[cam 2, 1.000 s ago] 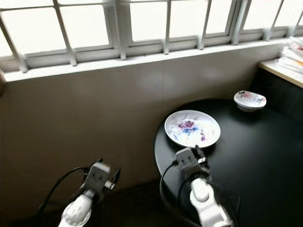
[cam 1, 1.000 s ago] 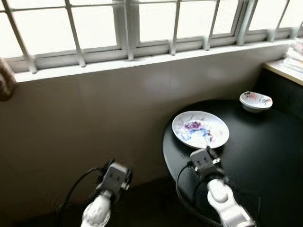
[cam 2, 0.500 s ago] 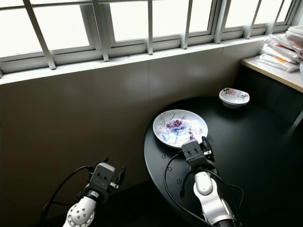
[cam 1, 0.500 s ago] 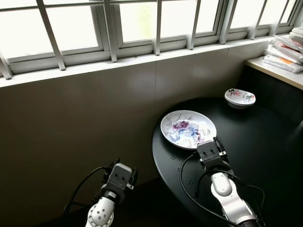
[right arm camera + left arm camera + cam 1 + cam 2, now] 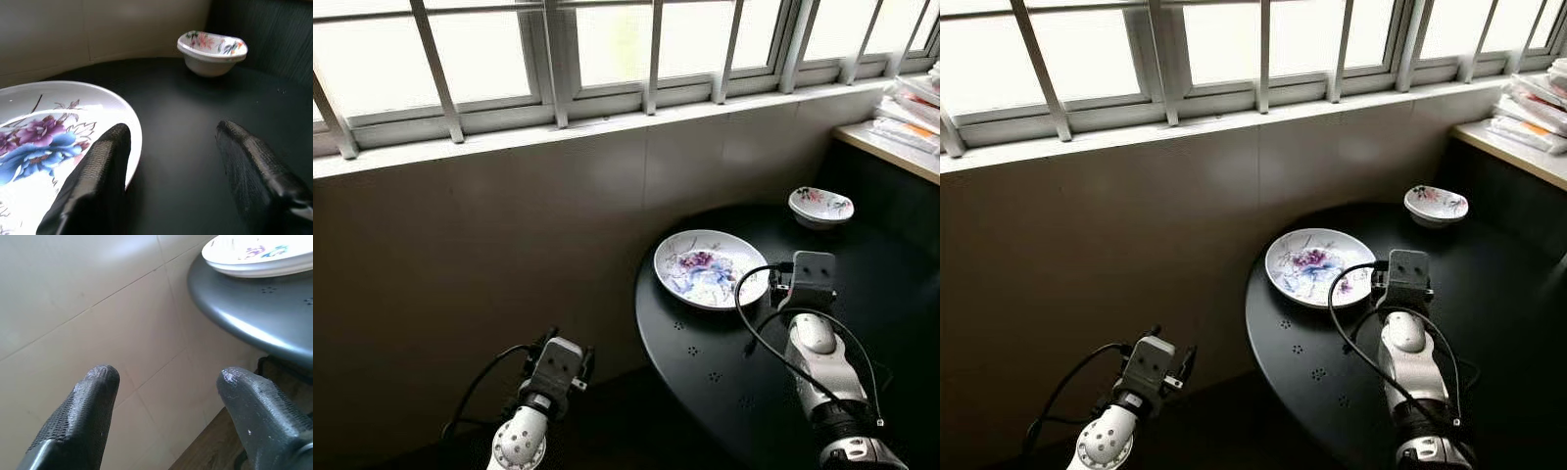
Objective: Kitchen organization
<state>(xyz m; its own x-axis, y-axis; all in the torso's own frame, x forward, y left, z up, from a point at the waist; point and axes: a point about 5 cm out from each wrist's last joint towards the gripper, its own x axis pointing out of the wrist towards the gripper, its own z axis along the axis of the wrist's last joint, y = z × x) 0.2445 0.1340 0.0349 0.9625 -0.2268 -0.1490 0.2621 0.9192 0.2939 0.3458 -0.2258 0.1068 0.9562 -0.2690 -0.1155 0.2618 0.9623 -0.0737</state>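
Observation:
A white plate [image 5: 711,267] painted with purple and blue flowers lies on the round black table [image 5: 871,323], near its left rim. A small flowered bowl [image 5: 820,206] stands farther back on the table. My right gripper [image 5: 173,129] is low over the table at the plate's right edge and open. One finger [image 5: 98,181] overlaps the plate's rim [image 5: 134,132], and the bowl [image 5: 212,51] lies ahead of it. My left gripper [image 5: 168,374] hangs open and empty beside the tiled wall, below the table's edge [image 5: 244,318].
A barred window and its sill [image 5: 607,122] run along the back above a beige tiled wall [image 5: 509,225]. At the far right a pale counter [image 5: 891,147] carries stacked packets [image 5: 915,93]. Dark floor lies under the left arm [image 5: 524,431].
My right arm has swung right, from the plate's near edge to its right edge. The head view shifted slightly. The left arm has moved a little.

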